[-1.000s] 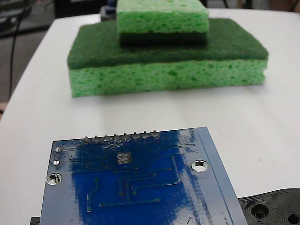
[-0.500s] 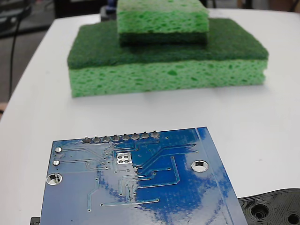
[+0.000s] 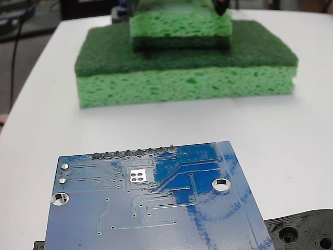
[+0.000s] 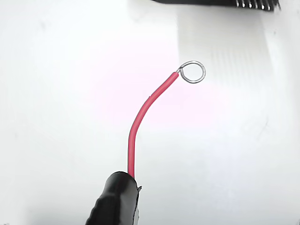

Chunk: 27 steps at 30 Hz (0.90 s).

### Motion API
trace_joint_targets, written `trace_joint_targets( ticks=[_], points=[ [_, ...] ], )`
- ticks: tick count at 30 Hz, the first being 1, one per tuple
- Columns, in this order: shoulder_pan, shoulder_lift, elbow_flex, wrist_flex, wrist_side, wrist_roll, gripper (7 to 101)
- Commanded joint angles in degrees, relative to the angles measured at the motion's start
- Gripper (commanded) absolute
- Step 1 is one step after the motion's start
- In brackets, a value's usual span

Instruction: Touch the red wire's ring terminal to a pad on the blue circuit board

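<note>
The blue circuit board (image 3: 156, 200) lies glossy in the foreground of the fixed view, with a row of solder joints (image 3: 134, 153) along its far edge. In the wrist view the red wire (image 4: 140, 117) curves up from the black gripper fingertip holding it. Its silver ring terminal (image 4: 193, 71) hangs over bare white table, touching nothing. A dark edge with pins (image 4: 255, 3) shows at the top of that view, well beyond the ring. In the fixed view a small dark and red tip (image 3: 221, 5) pokes in at the top edge, above the sponges. The gripper's fingertip shows at the bottom of the wrist view.
Two stacked green sponges (image 3: 184, 62) stand behind the board on the white table (image 3: 291, 135). A black plastic part with holes (image 3: 304, 232) lies at the board's right corner. The table's left edge (image 3: 31, 78) runs diagonally, with cables beyond it.
A dark and red tip has come into the fixed view at the top edge. The reflections on the board's surface have shifted; the board and sponges have not moved.
</note>
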Motion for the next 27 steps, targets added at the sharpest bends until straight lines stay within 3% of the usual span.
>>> trace_joint_targets(
  ticks=[1,27],
  points=[
    [-1.67,0.09,0.09,-0.26,2.72,0.35,100.3],
    [-1.93,0.18,1.14,-0.44,3.34,0.62,100.3]
  ],
)
